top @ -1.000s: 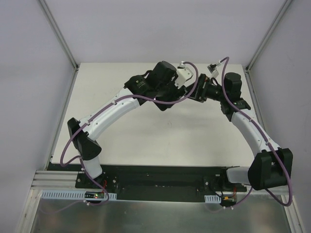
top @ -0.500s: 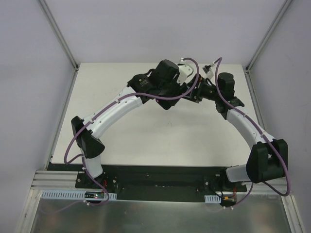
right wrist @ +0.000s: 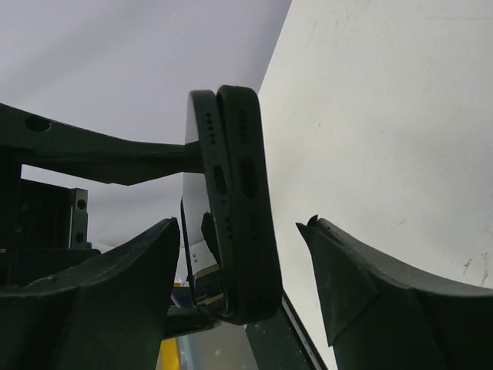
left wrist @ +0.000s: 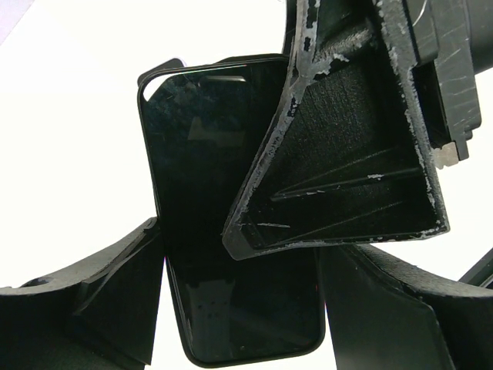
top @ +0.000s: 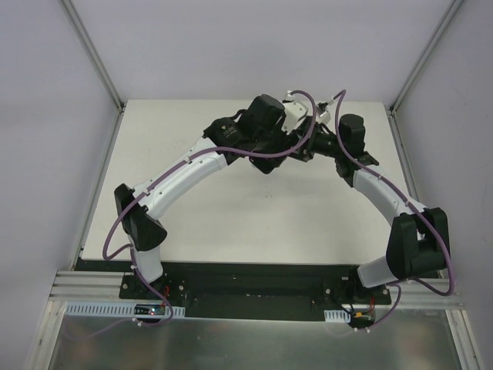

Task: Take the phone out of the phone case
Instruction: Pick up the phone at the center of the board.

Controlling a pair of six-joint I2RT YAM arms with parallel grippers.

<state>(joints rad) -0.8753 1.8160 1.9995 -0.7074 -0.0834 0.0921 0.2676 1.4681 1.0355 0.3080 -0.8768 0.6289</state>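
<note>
In the left wrist view the black phone (left wrist: 200, 154) sits against its dark phone case, raised above the table with the screen facing the camera. My left gripper (left wrist: 239, 243) is shut on the case's two long sides. One finger of the right gripper (left wrist: 347, 154) crosses the screen. The right wrist view shows the phone (right wrist: 202, 154) edge-on, with the phone case (right wrist: 250, 193) behind it. My right gripper (right wrist: 240, 223) is open and straddles both. Its left finger is close to the screen and its right finger stands apart from the case back. From above, both grippers meet at the table's far middle (top: 304, 142).
The white table (top: 231, 208) lies under the arms, and grey walls close it in on three sides. Purple cables (top: 316, 116) loop over both wrists. The black base rail (top: 246, 281) runs along the near edge.
The right arm has swung left toward the left gripper, and its jaws have narrowed around the phone. The left arm has kept its hold with almost no movement.
</note>
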